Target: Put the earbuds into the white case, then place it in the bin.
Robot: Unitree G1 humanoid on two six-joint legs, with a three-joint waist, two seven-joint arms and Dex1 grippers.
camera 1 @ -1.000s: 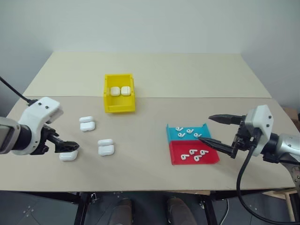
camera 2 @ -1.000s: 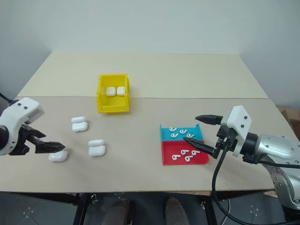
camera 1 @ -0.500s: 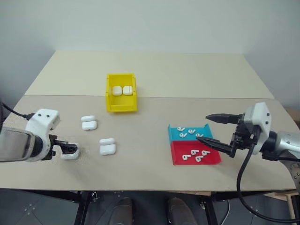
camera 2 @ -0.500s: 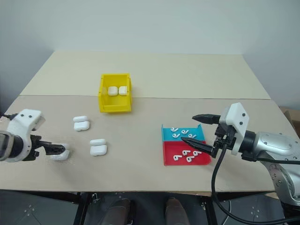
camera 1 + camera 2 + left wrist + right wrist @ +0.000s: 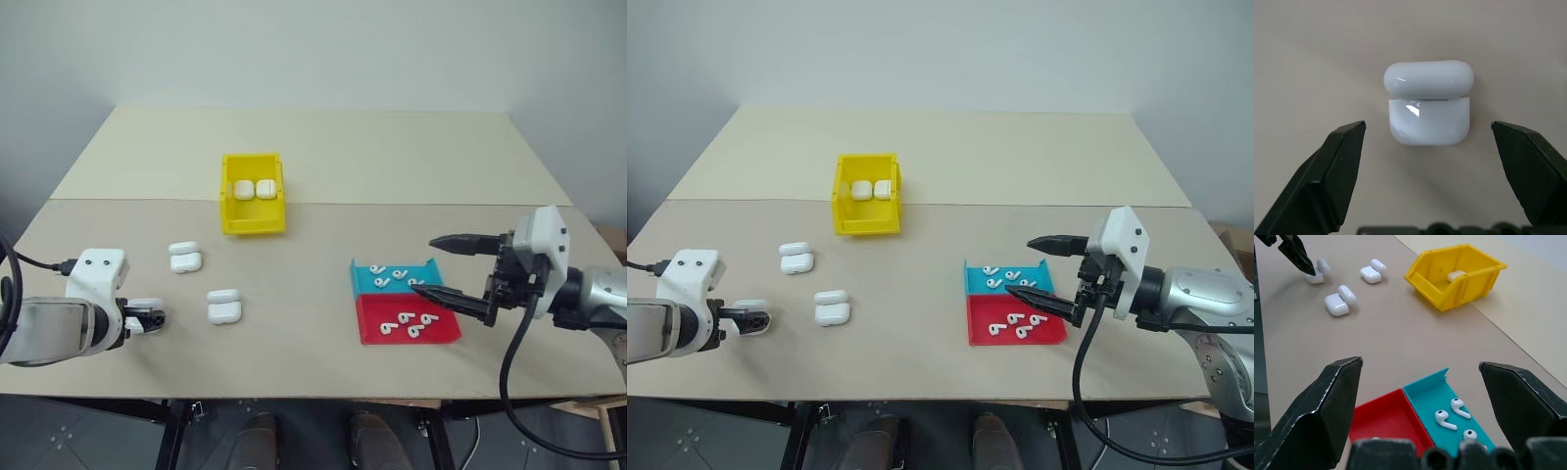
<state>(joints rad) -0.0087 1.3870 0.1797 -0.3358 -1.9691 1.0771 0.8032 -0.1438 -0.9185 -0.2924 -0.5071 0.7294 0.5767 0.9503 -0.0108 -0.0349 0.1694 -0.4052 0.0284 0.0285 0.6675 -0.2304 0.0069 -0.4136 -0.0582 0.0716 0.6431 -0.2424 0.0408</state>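
White wrist housings, silver forearms, black cables; black tool fingers

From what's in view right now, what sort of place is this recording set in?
Probably a lab or test bench set up for sorting practice: a bare beige table against a plain wall, a yellow bin holding two cases, white cases laid out, and earbuds sorted into a teal tray and a red tray.

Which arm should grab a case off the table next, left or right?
Left. The left gripper is open with an open-lidded case lying between its fingers. The right gripper is also open, but it hovers over the teal tray and red tray of earbuds.
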